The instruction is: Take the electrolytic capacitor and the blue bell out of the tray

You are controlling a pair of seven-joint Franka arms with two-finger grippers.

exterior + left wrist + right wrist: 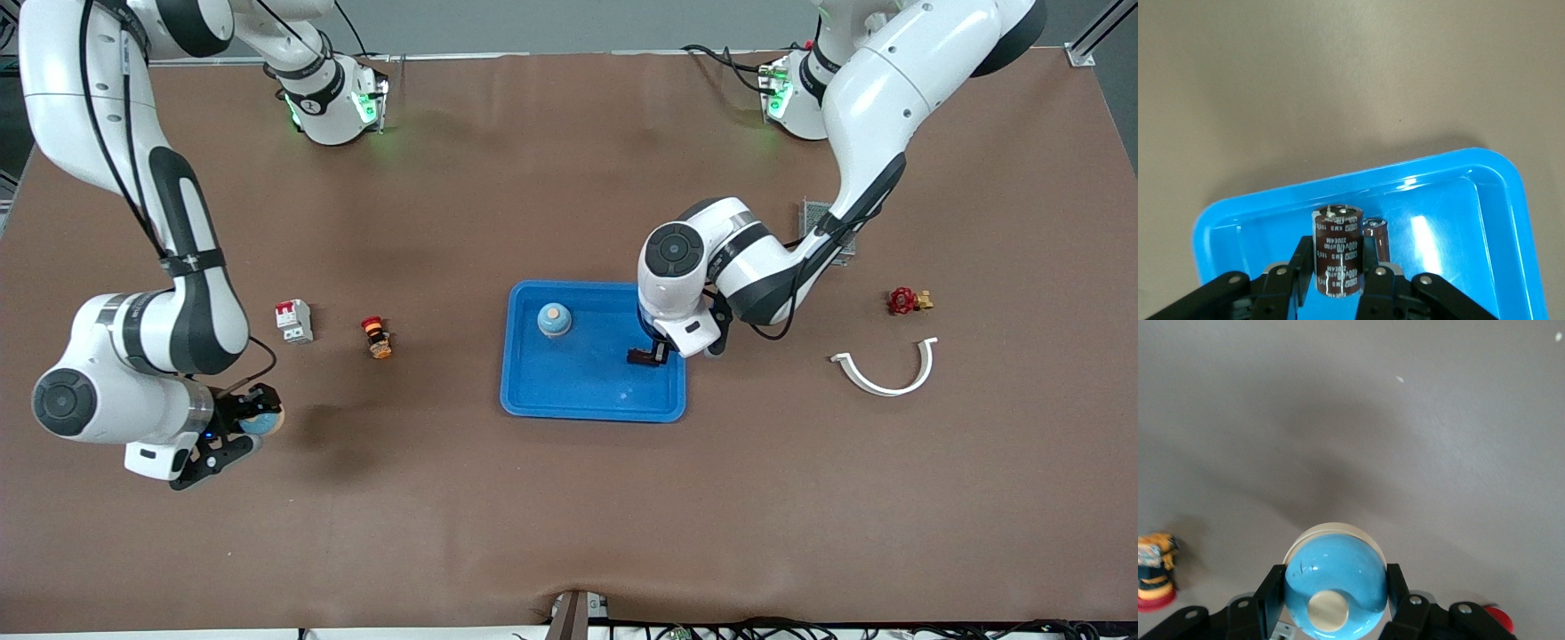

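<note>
Brown cylindrical capacitor clamped in left hand over glossy tray; right hand grips domed bell.

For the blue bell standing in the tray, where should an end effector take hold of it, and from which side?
Probably from straight above, with the fingers closing across the dome's widest part near the base. The blue bell stands upright with its button on top, and the raised rim of the tray would get in the way of a low sideways approach.
</note>
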